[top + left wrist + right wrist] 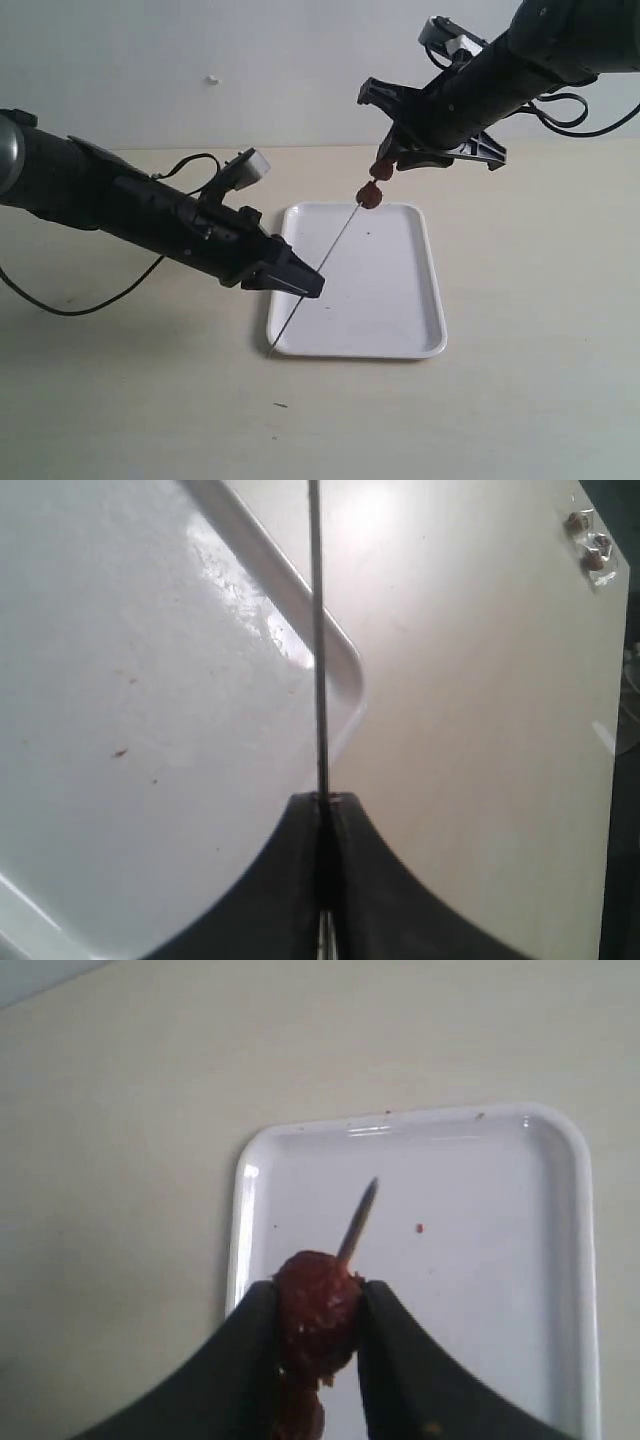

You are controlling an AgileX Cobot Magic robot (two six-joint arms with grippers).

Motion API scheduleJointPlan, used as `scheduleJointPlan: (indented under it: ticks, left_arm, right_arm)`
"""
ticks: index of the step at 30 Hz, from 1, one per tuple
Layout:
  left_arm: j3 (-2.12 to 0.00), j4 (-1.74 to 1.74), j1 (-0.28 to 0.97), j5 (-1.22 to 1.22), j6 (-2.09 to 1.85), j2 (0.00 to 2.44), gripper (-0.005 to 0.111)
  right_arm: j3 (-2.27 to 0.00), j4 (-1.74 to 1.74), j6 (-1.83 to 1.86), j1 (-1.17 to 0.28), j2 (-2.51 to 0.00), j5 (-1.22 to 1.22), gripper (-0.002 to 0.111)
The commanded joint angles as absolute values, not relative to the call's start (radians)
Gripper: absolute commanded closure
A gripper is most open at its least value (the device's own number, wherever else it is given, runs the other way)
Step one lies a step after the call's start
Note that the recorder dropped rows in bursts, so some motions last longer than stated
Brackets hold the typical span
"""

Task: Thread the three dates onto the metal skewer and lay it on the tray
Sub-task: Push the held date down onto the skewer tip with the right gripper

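The metal skewer [330, 255] slants up over the tray [400, 300], held off it. My left gripper [303, 283] is shut on its lower part; in the left wrist view the skewer [318, 630] runs straight out from between the shut fingertips [300, 825]. Two dates sit on the upper end. The lower date [370, 194] hangs free on the rod. My right gripper [385, 165] is shut on the upper date [318, 1305], and the skewer's tip [360, 1215] pokes out past it. The second date [300, 1415] shows just behind the first.
The white tray [500, 1260] lies on a pale tabletop [540, 330], with small dark specks on it. Two small brownish bits [590, 542] lie near the table's edge in the left wrist view. Black cables [60, 300] trail behind both arms.
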State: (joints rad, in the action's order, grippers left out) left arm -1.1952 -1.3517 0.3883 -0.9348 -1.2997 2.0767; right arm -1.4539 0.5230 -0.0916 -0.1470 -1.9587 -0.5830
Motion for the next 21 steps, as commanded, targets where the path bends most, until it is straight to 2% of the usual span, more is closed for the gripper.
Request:
scheduleJointPlan:
  ticks: [1,15,21]
  left_arm:
    - [-1.196,-1.418,0.389,-0.936,-1.33,2.072,0.107]
    - [-1.196,-1.473,0.389,-0.936,-1.38,2.072,0.107]
    - [-1.196,-1.473,0.389,-0.936,-1.383,2.072,0.107]
  right_arm:
    - [-1.462,0.522,-0.071,-0.145,-1.95,-0.616,0.081]
    - [-1.462,0.522,-0.048,-0.145,-1.95,-0.629,0.081]
    - [-1.462,0.522,-0.047,-0.145,-1.95,-0.62,0.069]
